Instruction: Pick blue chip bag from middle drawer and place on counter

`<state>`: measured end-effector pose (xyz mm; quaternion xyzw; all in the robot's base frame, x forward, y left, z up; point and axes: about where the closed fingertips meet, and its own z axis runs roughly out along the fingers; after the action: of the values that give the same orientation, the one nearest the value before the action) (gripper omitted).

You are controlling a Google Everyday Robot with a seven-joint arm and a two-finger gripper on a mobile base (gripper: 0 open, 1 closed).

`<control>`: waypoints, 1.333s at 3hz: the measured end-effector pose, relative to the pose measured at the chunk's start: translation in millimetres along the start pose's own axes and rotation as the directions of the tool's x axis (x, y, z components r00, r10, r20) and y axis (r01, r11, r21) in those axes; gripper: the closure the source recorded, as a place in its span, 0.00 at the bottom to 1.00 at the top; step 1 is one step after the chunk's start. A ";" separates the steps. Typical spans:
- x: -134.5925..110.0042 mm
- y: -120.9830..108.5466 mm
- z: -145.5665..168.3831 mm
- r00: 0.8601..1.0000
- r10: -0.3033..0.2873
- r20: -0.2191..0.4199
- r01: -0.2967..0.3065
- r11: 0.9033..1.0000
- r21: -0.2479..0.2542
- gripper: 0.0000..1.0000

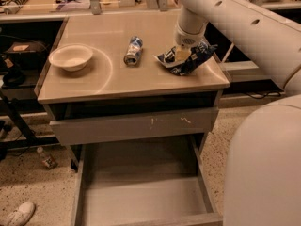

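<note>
Blue foil with white lettering is what I'm starting to let go of. My two-finger gripper (pixel 182 56) is down over the right front part of the cabinet top, and its pale yellowish fingers (pixel 178 55) are starting to open at the top of the small crumpled dark blue chip bag (pixel 194 63), with just the bag's wrinkles between them. The bag sits on the shiny beige-grey metal counter (pixel 141 81), near the right edge and not far from the front rim. One white-edged corner pokes left and the other end kicks up a bit to the right. My thick white arm (pixel 235 18) comes down to it from the upper right.

Left of the bag, not touching it, a blue-and-white cylindrical can (pixel 133 51) lies on its side, pointing roughly front to back. Further left, well apart, a shallow white bowl (pixel 71 58) sits upright near the counter's left edge.

Under the top is a grey drawer front with pale scratches (pixel 131 126), pushed mostly in. Below that, the wide shallow grey metal drawer (pixel 141 199) is pulled way out, flat bottom showing. My own big rounded white body (pixel 263 168) fills the lower right. A white shoe (pixel 19 214) lies on the speckled floor (pixel 28 182) at bottom left, and the cluttered back shelf (pixel 70 1) runs behind the counter.
</note>
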<state>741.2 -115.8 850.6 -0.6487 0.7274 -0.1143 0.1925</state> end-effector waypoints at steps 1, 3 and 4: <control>0.0 0.0 0.0 1.000 0.000 0.000 0.000 1.000 0.000 0.75; 0.0 0.0 0.1 1.000 0.000 0.000 0.000 1.000 0.000 0.29; 0.0 0.1 0.1 1.000 0.000 0.000 0.000 1.000 0.000 0.05</control>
<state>741.2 -115.8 850.4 -0.6487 0.7274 -0.1143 0.1924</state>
